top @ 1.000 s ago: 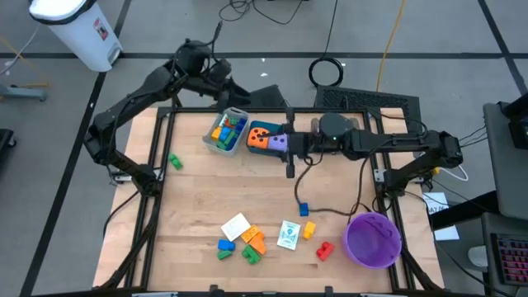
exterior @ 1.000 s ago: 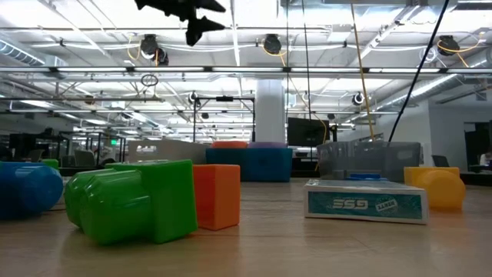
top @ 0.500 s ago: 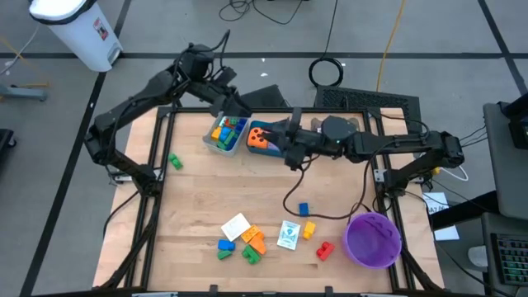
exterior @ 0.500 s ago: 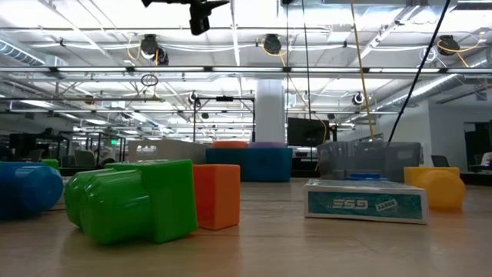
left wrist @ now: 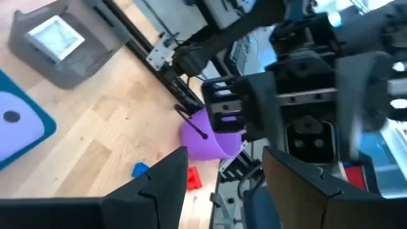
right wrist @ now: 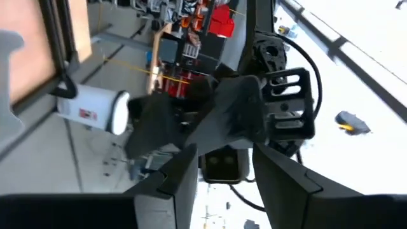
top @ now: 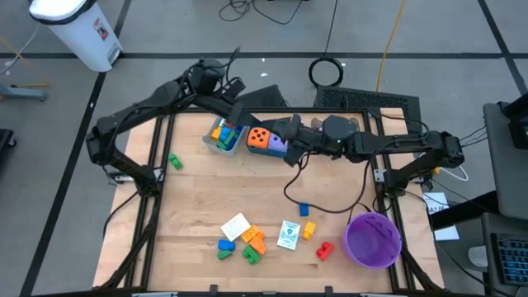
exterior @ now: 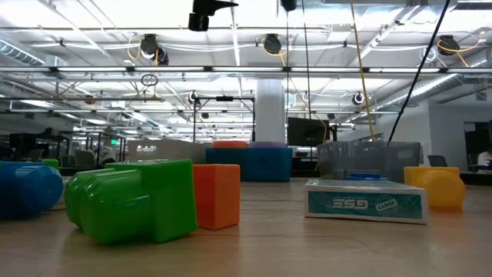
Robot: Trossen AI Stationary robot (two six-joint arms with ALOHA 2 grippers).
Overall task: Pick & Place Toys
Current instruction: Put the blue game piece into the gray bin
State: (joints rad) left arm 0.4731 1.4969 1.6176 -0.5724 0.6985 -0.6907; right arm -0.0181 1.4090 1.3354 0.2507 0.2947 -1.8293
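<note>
The left gripper [left wrist: 224, 159], fingers spread and holding nothing, hangs in the air over the far edge of the table [top: 214, 190], nose to nose with the right gripper [right wrist: 224, 152], whose fingers are likewise parted and bare. Each wrist camera looks straight at the other arm's gripper, close ahead.

Seen from above, the two meet over a pair of trays. The grey tray [top: 216, 142], below the left arm, is heaped with blue, yellow, green and orange bricks [top: 226, 132]. Just beside it, under the right gripper, the orange die [top: 259, 138] and the purple die [top: 279, 147] sit touching, side by side in the teal tray [left wrist: 28, 111].

The other toys lie loose on the wood. A lone green brick [top: 175, 162] sits near the left edge, and a small blue brick [top: 303, 209] lies right of centre beside a dark cable [top: 322, 210]. Along the near edge are a white card [top: 235, 225], an orange brick [top: 254, 239], a second blue brick [top: 225, 244], two green pieces [top: 250, 255], a pack of cards [top: 289, 235], a yellow brick [top: 309, 229] and a red brick [top: 324, 250]. The purple bowl [top: 351, 231] stands at the near right corner, just beside the red brick.
</note>
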